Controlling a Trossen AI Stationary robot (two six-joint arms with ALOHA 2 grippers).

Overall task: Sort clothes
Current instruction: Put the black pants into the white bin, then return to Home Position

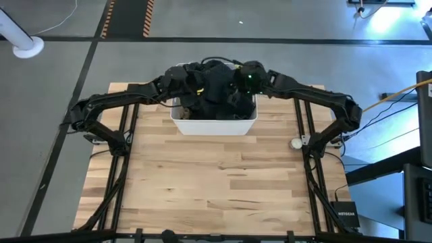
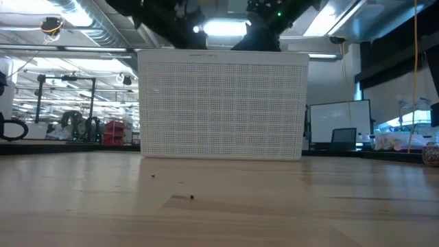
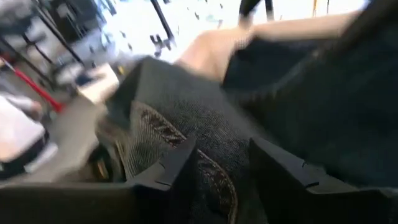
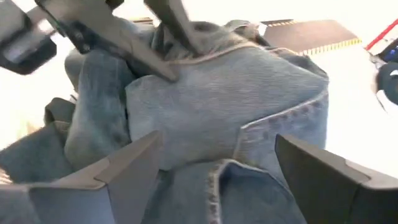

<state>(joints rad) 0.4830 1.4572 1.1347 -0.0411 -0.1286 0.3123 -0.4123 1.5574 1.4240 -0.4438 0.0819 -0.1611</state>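
Note:
The clothes are a dark heap in the white bin at the table's far middle. On top lies a dark grey denim garment with tan stitching, which looks paler in the right wrist view. Both arms reach over the bin from its two sides. My left gripper is open low over the heap's left part, with a denim fold showing between its fingers. My right gripper is open wide over the heap's right part, its fingers standing on either side of the denim's bulge. In the low view the bin's wall hides the clothes. My left gripper comes slanting down from the table's left onto the denim's upper fold. Its fingers stand apart at that fold. Whether they touch the cloth I cannot tell.
Bare wooden table spreads from the bin to the near edge. A small round thing lies by the right arm's base. The arms' black frames run along both sides. A small box sits off the table's right.

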